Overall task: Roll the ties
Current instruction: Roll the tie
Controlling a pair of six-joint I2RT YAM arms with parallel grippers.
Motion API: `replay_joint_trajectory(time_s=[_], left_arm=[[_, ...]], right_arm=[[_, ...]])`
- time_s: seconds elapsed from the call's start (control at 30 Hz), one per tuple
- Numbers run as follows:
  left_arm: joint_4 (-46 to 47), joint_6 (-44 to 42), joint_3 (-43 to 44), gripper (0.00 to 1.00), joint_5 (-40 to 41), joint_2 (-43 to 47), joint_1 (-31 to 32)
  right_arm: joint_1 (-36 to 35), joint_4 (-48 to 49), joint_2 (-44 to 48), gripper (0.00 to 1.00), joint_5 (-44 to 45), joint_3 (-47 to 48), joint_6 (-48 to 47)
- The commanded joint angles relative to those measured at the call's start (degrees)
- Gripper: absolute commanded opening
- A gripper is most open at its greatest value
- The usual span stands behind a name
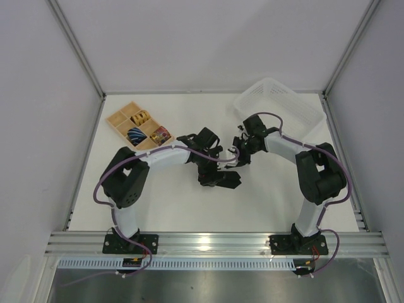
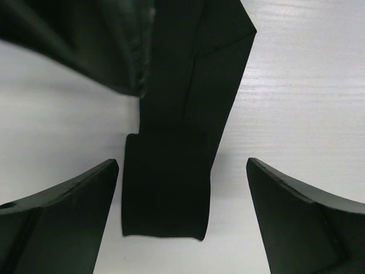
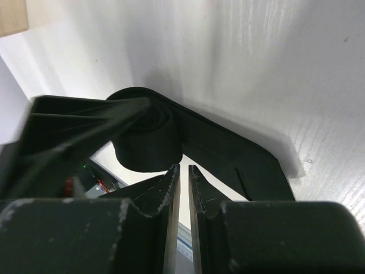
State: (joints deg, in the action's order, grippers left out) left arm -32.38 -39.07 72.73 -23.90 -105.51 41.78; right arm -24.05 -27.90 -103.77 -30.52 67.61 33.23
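A black tie point(image 2: 171, 188) lies partly rolled up on the white table, its pointed wide end point(image 2: 228, 40) at the right and a rolled-up end at the left, under my left gripper. My left gripper point(image 2: 182, 161) is open, its fingers either side of the tie and not touching it. In the top view the left gripper point(image 1: 218, 175) sits over the tie point(image 1: 227, 182) at the table's middle. My right gripper point(image 1: 240, 154) hovers just right of it. In the right wrist view its fingers point(image 3: 184, 168) are nearly closed on nothing, with a loosely coiled part of the tie point(image 3: 145, 142) just beyond them.
A wooden compartment tray point(image 1: 120, 118) at the back left holds three rolled patterned ties. A white plastic basket point(image 1: 281, 104) stands at the back right. Both arms meet close together over the table's middle. Grey walls enclose the table.
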Motion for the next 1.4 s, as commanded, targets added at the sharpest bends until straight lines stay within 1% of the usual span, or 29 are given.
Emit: replay_joint_trajectory(time_s=[0.0, 0.17, 0.3, 0.5, 0.6, 0.63, 0.7, 0.73, 0.8, 0.93, 1.0, 1.07, 1.2, 1.23, 1.27, 1.37], left_arm=[[2.85, -2.76, -1.27, 1.0, 2.36, -2.15, 1.9], [5.04, -2.77, -2.41, 1.0, 4.38, -3.03, 2.17], [5.05, -3.03, -1.98, 1.0, 6.85, -4.52, 2.61], [2.41, -2.94, 0.66, 0.98, 8.78, -7.69, 3.83], [2.94, -2.85, -0.13, 0.93, 10.19, -7.86, 4.62], [2.76, -2.85, -0.22, 0.9, 10.1, -7.95, 4.71], [2.41, -2.94, -0.22, 0.86, 9.84, -7.95, 4.8], [2.41, -3.03, -0.22, 0.81, 9.66, -7.95, 4.8], [1.88, -3.03, -0.05, 0.73, 9.05, -7.95, 4.71], [1.27, -3.03, -0.04, 0.63, 8.43, -7.95, 4.71], [1.18, -2.86, -0.22, 0.63, 8.34, -7.87, 4.89], [1.27, -2.77, -0.48, 0.58, 8.08, -7.6, 4.8], [1.27, -2.33, -1.01, 0.56, 7.38, -6.99, 5.07], [1.53, -2.24, -1.18, 0.51, 7.55, -6.81, 5.15], [1.79, -2.24, -1.45, 0.49, 7.73, -6.64, 5.24], [1.44, -2.06, -1.45, 0.48, 7.03, -6.37, 5.5]], right_arm=[[0.58, 2.15, 1.28, 0.16, -1.73, 0.24, 0.96], [1.46, 2.32, 1.2, 0.16, -2.17, -0.38, 0.6], [1.82, 3.47, 1.11, 0.15, -2.87, -1.61, 1.13], [2.34, 3.38, 1.55, 0.15, -2.88, -1.87, 0.96], [2.87, 3.12, 2.07, 0.15, -2.96, -1.96, 0.69], [2.96, 3.12, 2.16, 0.15, -2.96, -1.96, 0.61], [3.22, 3.03, 2.25, 0.14, -3.05, -2.05, 0.34], [3.14, 2.94, 2.25, 0.14, -3.05, -2.22, 0.25], [3.22, 3.46, 2.43, 0.14, -3.14, -2.84, 0.43], [3.22, 4.26, 3.04, 0.14, -3.4, -4.42, 0.78], [3.22, 4.26, 3.31, 0.13, -3.4, -5.12, 0.78], [3.22, 4.34, 3.75, 0.13, -3.31, -5.47, 0.61], [3.22, 4.35, 4.01, 0.13, -3.23, -5.92, 0.6], [3.31, 4.43, 4.01, 0.13, -3.23, -6.09, 0.6], [3.31, 4.52, 3.92, 0.13, -3.23, -6.09, 0.6], [3.31, 4.79, 4.1, 0.13, -3.31, -6.27, 0.87]])
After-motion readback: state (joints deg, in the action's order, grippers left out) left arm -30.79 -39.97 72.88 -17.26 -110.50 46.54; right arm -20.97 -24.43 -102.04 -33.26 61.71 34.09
